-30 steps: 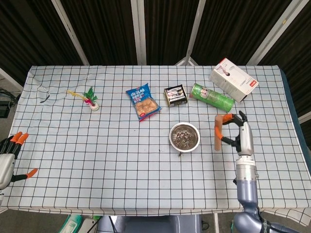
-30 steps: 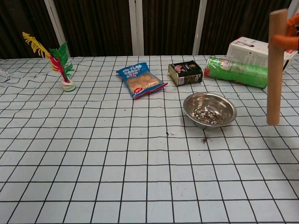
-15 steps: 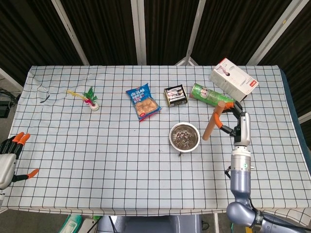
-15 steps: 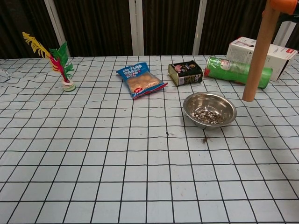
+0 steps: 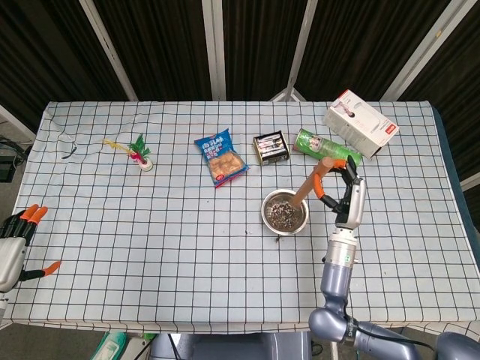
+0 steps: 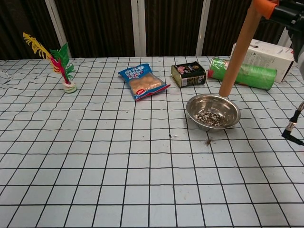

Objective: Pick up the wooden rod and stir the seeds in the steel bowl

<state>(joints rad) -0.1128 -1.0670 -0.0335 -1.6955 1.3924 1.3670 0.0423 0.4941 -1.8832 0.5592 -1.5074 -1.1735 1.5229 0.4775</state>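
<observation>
My right hand (image 5: 341, 187) grips the upper end of the wooden rod (image 5: 307, 186), which slants down to the left. The rod's (image 6: 237, 50) lower tip hangs above the inside of the steel bowl (image 6: 213, 110). The bowl (image 5: 285, 211) sits right of the table's centre and holds dark seeds (image 6: 211, 118). A few seeds lie spilled on the cloth in front of it. My left hand (image 5: 15, 240) rests at the table's left edge with its orange-tipped fingers apart, holding nothing.
Behind the bowl lie a dark tin (image 5: 271, 147), a green tube can (image 5: 326, 150) and a white box (image 5: 361, 123). A blue snack bag (image 5: 221, 157) lies left of the tin. A feathered shuttlecock (image 5: 139, 154) stands at the far left on the checked cloth (image 5: 150, 247).
My right hand has carried the rod left and up, from beside the bowl to over its opening, tilting it more. The left hand has stayed put.
</observation>
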